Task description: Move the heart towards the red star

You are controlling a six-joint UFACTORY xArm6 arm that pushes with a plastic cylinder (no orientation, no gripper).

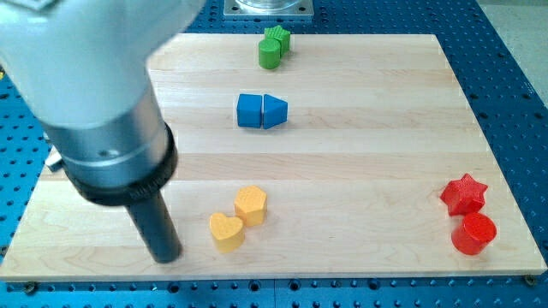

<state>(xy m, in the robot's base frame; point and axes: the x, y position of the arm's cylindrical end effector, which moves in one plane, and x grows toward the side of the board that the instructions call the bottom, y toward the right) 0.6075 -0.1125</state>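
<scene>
The yellow heart lies near the view's bottom, left of centre. The red star lies far off at the view's right edge. My tip rests on the board just left of the heart, a small gap apart from it. A yellow hexagon touches the heart on its upper right.
A red cylinder sits right below the red star. A blue cube and a blue wedge-like block stand together at top centre. A green cylinder and a green star sit at the top edge. The arm's body fills the upper left.
</scene>
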